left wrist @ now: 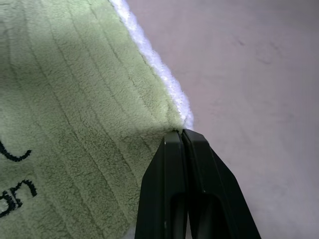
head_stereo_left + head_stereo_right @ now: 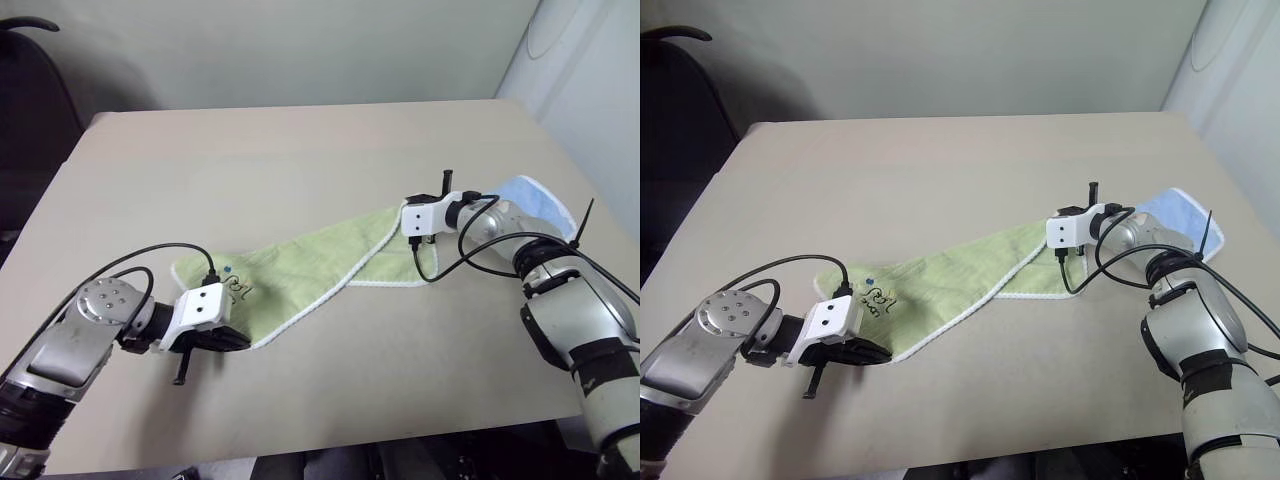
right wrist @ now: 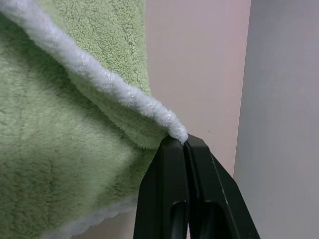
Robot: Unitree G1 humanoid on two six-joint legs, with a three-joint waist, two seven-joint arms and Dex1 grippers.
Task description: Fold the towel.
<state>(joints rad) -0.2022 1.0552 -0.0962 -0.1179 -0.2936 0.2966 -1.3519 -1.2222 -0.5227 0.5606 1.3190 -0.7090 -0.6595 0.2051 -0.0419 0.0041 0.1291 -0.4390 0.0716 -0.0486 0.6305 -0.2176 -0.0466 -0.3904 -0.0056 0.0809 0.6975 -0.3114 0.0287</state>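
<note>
The towel (image 2: 320,265) is lying stretched across the tabletop (image 2: 300,160), and each claw is pinching one corner: the left claw (image 1: 182,135) is closed on the near corner, the right claw (image 3: 185,141) on the far one. To fold well, both grips should be staying firm on the white edging. The cloth is soft, ribbed, light green terry
</note>
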